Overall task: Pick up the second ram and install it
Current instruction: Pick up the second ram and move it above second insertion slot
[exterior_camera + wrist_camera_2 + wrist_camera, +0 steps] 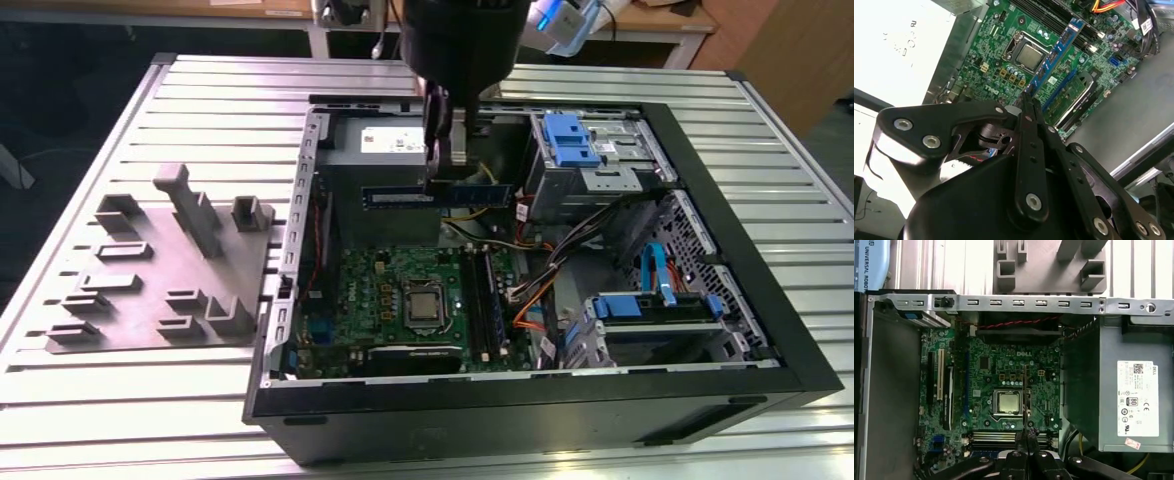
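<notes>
The second ram is a long, thin, dark stick held level inside the open computer case, above the green motherboard. My gripper comes down from above and is shut on it near its middle. In the second wrist view the ram runs away from the fingertips over the processor. In the first wrist view the ram is a thin edge-on line reaching out from my gripper. The long black memory slots lie on the exterior view's right of the processor.
A grey power-supply box sits close beside the held stick. Drive cages with blue clips and orange and black cables fill the case's right side in the exterior view. A fixture plate with grey blocks lies on the table at that view's left.
</notes>
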Robot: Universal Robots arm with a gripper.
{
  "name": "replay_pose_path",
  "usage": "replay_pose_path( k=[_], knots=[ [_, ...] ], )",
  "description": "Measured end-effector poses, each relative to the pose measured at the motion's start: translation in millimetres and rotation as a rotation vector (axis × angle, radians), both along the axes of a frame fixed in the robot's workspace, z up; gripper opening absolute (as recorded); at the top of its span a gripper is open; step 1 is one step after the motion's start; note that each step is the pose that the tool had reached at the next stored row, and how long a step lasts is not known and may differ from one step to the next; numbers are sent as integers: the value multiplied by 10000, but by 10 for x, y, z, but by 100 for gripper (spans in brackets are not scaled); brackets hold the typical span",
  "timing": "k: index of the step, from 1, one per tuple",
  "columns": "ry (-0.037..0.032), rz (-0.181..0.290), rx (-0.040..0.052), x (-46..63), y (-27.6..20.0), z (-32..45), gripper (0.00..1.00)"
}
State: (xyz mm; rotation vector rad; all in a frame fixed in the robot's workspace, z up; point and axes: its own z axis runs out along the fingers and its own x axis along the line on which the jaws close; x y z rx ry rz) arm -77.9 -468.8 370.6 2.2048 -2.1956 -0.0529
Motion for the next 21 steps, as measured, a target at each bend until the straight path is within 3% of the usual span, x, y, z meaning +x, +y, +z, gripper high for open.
replay_pose_path(
  k=[10,21],
  knots=[
    [40,0,0,38,-29,-174,11],
    [55,0,2,53,-92,-372,11]
  ],
)
